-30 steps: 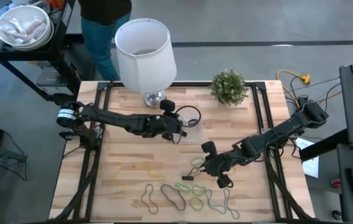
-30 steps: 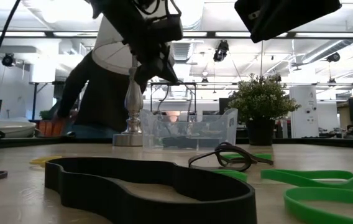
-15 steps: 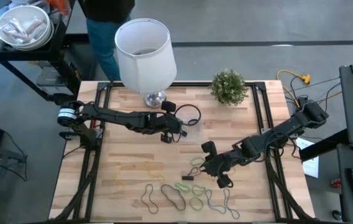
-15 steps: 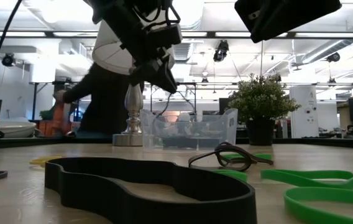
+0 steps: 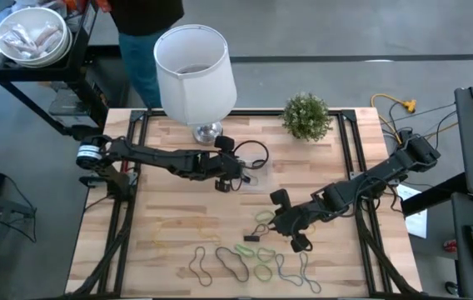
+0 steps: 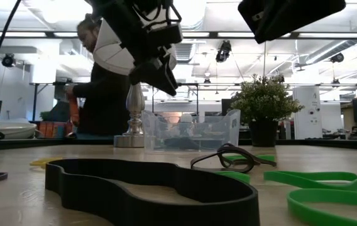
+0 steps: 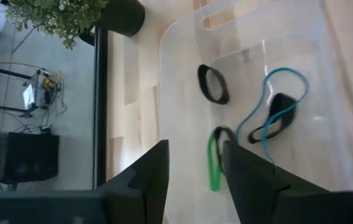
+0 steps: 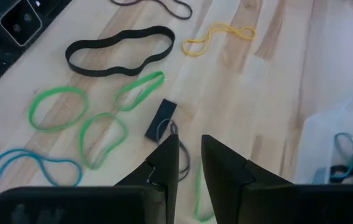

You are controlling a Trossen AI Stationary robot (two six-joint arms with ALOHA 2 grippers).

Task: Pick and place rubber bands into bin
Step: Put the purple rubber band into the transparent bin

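Nearest the table's front edge: scatter of thin rubber bands, green, tan and grey loops lying flat on the light wooden slatted table, not yet collected; in the low view a broad black rubber loop fills the foreground, green loops beside it

Just behind the scatter: right gripper well above the bands, dark fingers a narrow gap apart with nothing seen between them; likely staged for the next pick, a small dark piece just ahead of the tips

Mid-table: left gripper hanging above the small clear plastic rectangular bin, fingers spread, released; placed there, by judgement, so a band falls inside the walls

Inside the bin, per the left wrist view: green band, teal loop, black ring on the floor

Farther back: white cylindrical lampshade on a silver base, small green potted plant

Beyond the table: person standing
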